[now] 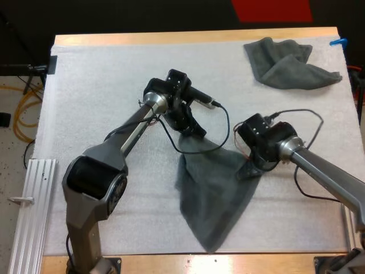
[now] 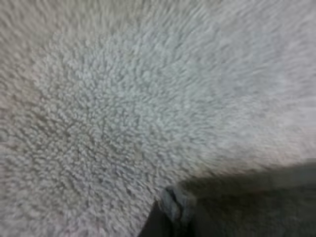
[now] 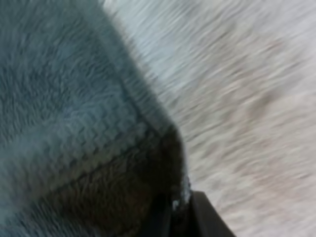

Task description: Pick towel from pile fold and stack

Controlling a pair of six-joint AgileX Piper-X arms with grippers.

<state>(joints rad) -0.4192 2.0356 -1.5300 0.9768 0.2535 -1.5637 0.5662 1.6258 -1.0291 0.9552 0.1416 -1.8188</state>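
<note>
We find a white mat (image 1: 114, 85) covering nearly the whole top of the wooden table (image 1: 188, 37). Bare wood shows only as a narrow strip along the far side and another along the near side. The mat's surface is finely pebbled, a texture the left wrist view shows close up. Just beside the mat's left edge, at the near end, a grooved aluminium rail (image 1: 34, 211) lies lengthwise. Farther along that side, looped yellow cables (image 1: 25, 108) rest on a speckled floor (image 1: 14, 165). A black bar (image 1: 28, 68) — running sideways — meets the table's far left corner.
</note>
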